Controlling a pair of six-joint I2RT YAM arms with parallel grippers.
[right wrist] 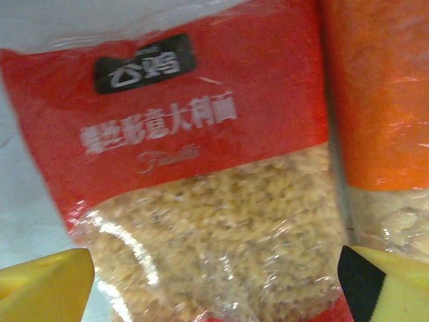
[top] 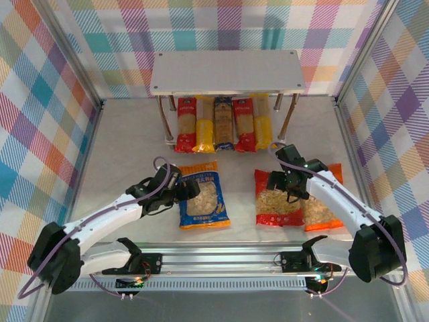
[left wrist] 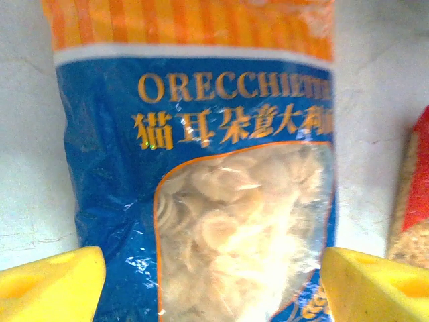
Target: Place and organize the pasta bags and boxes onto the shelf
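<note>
Shelf (top: 226,70) at 12 o'clock, five pasta boxes (top: 224,124) abreast beneath its top board; lone bag (top: 203,194) at 7 o'clock, overlapping pair of bags (top: 295,201) at 4

Pose: left arm extends forward and inward from its base, wrist pitched down, left gripper (top: 183,190) low with jaws spread wide, its yellow fingers (left wrist: 53,285) at opposite edges of the wrist view. The right arm folds in from the right side. The right gripper (top: 281,182) points down, jaws also wide, fingertips (right wrist: 43,285) far apart.
</note>
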